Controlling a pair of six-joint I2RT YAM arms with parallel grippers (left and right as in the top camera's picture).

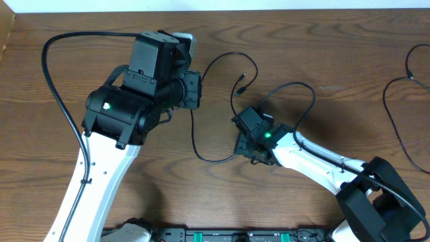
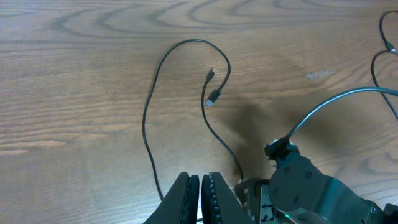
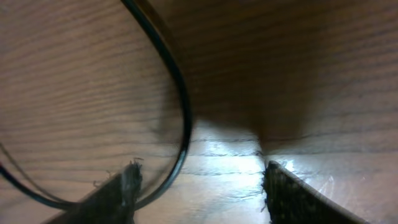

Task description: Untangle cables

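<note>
wood-grain counter (image 1: 336, 40) carries the work. one thin black cable (image 1: 193, 134) lies loose near the middle of the counter, between the two arms. seen from overhead it runs up in a long narrow loop, arches over at the top and comes back down to a small plug end (image 2: 212, 98). the plug end rests flat on the wood, apart from both tools. the lower stretch of this cable curves away beneath the right arm's wrist. a second black cable (image 1: 390, 111) lies at the far right edge of the counter, well apart from the first and partly out of frame. left tool (image 2: 200, 186): clenched, fingers pressed together with nothing between them, positioned near the long side of the loop; contact with the cable cannot be confirmed. right tool (image 3: 200, 177): released, its two tips standing apart low over the wood. in the right wrist view the black cable sweeps down in a curve and passes just inside the fingertip (image 3: 124, 193) on the left of that view, lying in the gap and not pinched. whether those tips touch the counter cannot be told. the thicker lead (image 2: 342, 94) arching over the right arm is attached to that arm and sits apart from the plug end.
</note>
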